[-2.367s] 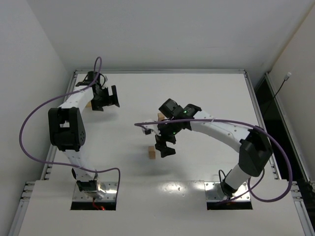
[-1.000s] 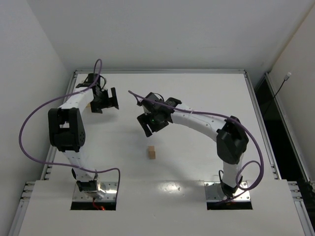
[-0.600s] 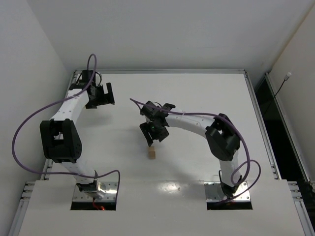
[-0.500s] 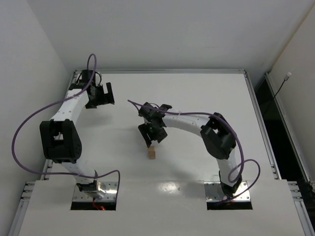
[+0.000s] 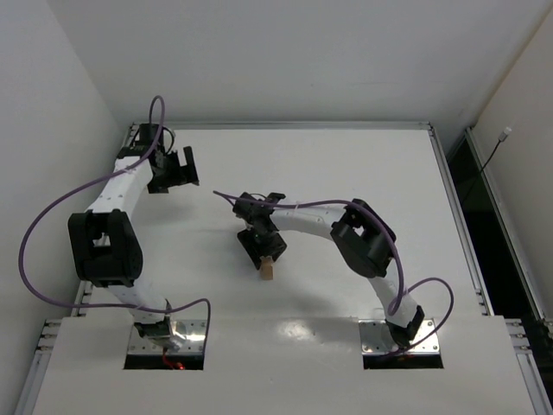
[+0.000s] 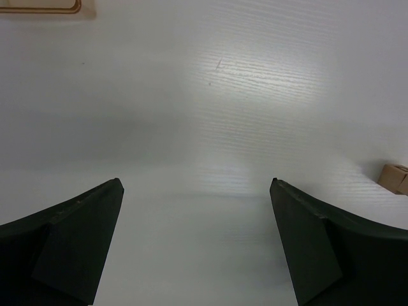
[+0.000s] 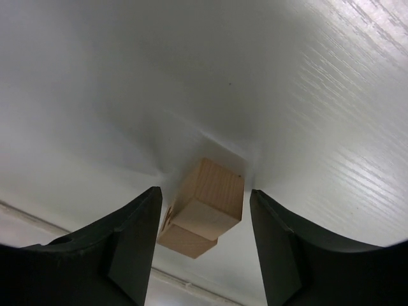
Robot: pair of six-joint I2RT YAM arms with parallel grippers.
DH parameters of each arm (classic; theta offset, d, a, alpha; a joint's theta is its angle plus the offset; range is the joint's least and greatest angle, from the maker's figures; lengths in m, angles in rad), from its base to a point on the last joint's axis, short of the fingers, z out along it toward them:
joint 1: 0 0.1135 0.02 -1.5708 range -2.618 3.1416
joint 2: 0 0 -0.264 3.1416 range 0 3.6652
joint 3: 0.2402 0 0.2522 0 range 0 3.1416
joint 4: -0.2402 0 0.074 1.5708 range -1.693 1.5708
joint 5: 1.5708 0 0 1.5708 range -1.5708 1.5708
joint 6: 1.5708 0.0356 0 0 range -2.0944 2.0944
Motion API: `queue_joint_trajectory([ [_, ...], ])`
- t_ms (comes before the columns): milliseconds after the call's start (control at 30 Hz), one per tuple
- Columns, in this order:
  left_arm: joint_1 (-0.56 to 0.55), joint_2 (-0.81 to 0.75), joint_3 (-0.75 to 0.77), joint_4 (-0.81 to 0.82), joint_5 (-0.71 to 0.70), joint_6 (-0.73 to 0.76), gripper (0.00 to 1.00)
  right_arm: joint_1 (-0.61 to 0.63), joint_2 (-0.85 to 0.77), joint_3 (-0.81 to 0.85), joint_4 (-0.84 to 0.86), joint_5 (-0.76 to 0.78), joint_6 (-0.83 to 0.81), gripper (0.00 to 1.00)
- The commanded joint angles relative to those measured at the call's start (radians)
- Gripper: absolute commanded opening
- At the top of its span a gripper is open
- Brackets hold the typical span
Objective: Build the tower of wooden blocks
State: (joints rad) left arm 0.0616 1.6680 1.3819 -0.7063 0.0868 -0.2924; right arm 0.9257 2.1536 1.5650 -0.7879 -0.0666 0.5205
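The tower [image 5: 268, 269] is two light-tan wood blocks stacked near the middle of the table. In the right wrist view the top block [image 7: 213, 196] sits slightly askew on the lower block [image 7: 185, 240]. My right gripper [image 5: 263, 245] hangs over the tower. Its jaws [image 7: 205, 191] straddle the stack, open, with a clear gap on the right side and a thin one on the left. My left gripper [image 5: 176, 166] hovers at the far left, wide open [image 6: 196, 185] and holding nothing. Another wood block [image 6: 395, 179] shows at the right edge of the left wrist view.
The edge of a larger tan box [image 6: 41, 7] shows at the top left of the left wrist view. A purple cable [image 5: 226, 197] trails from the right wrist. The raised table rim [image 5: 281, 125] runs along the far side.
My right gripper has come down and left from the table's middle to straddle the tower, with its jaws narrowing. The left gripper has drifted slightly back and left, still open.
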Motion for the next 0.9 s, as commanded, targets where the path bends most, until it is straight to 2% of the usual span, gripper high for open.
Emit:
queue_joint_trajectory([
  [0, 0.015, 0.001, 0.011, 0.001, 0.028, 0.004, 1.0, 0.002, 0.014, 0.044, -0.008, 0.013, 0.01, 0.53],
  [67, 0.015, 0.01, 0.011, 0.001, 0.037, 0.004, 1.0, 0.002, 0.023, 0.044, -0.008, 0.013, 0.01, 0.44],
  [267, 0.015, 0.032, 0.031, -0.009, 0.048, 0.004, 1.0, -0.007, 0.014, 0.044, -0.008, 0.053, 0.019, 0.3],
  [400, 0.015, 0.042, 0.031, -0.009, 0.048, 0.004, 1.0, 0.004, -0.027, 0.064, -0.008, 0.079, -0.019, 0.04],
  [433, 0.015, 0.042, 0.031, -0.009, 0.048, 0.004, 1.0, 0.004, -0.037, 0.064, 0.002, 0.079, -0.037, 0.0],
  [633, 0.015, 0.024, 0.02, 0.01, 0.057, 0.004, 1.0, 0.013, -0.07, 0.079, 0.024, 0.079, -0.252, 0.0],
  [700, 0.015, 0.015, 0.02, 0.01, 0.057, 0.004, 1.0, 0.004, -0.07, 0.102, -0.005, 0.035, -0.363, 0.0],
  [767, 0.015, 0.015, 0.011, 0.01, 0.057, 0.004, 1.0, 0.004, -0.116, 0.087, -0.017, -0.01, -0.475, 0.0],
  [867, 0.015, 0.006, 0.011, 0.01, 0.057, 0.013, 1.0, 0.004, -0.233, 0.0, -0.024, -0.004, -0.552, 0.0],
])
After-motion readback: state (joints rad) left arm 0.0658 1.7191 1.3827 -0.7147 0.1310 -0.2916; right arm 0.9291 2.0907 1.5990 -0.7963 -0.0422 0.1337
